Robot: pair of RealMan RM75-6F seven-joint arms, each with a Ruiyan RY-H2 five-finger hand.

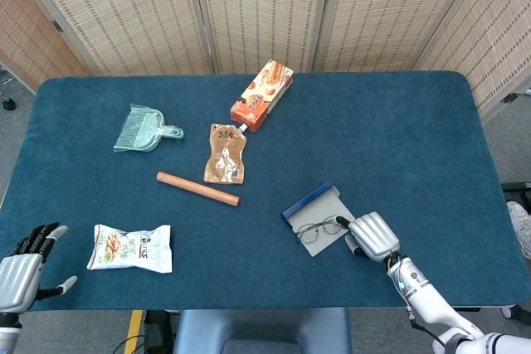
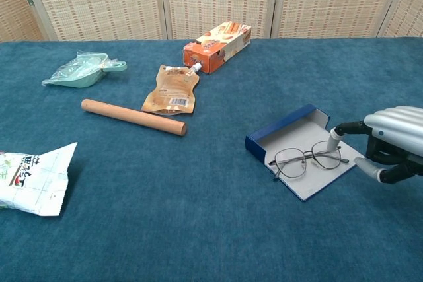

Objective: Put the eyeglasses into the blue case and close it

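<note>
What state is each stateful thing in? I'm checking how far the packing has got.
blue case: open, lying flat.
eyeglasses: folded, lenses flat on the case's grey inside.
right hand: holds nothing, one fingertip by the glasses' temple.
left hand: open, idle.

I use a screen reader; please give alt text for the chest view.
Eyeglasses lie flat on the open blue case, with the right hand just beside them. Further left on the table are a wooden rod and snack packets.
</note>
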